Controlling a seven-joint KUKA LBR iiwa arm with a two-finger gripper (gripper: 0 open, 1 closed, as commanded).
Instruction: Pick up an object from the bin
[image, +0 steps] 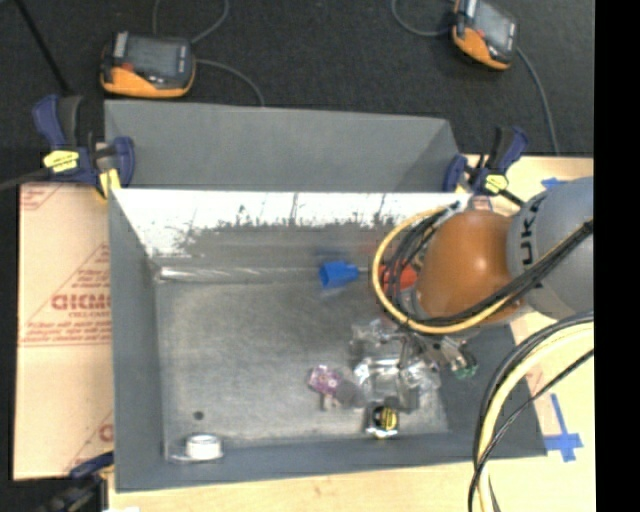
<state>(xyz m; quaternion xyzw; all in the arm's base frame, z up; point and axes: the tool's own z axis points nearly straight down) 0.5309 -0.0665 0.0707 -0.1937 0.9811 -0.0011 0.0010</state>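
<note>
Bin (230, 350): one blue block (339, 273), one purple piece (323, 380).

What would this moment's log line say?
arm: over front-right | nearest: purple piece, black-yellow piece | apart: blue block, white cap | held: cannot tell

You'll find a heap of clear, shiny bits (385, 368) in the bin's (240, 330) near right part. A small purple piece (323, 380) lies just left of it, and a black-and-yellow piece (383, 421) lies just below.
</note>
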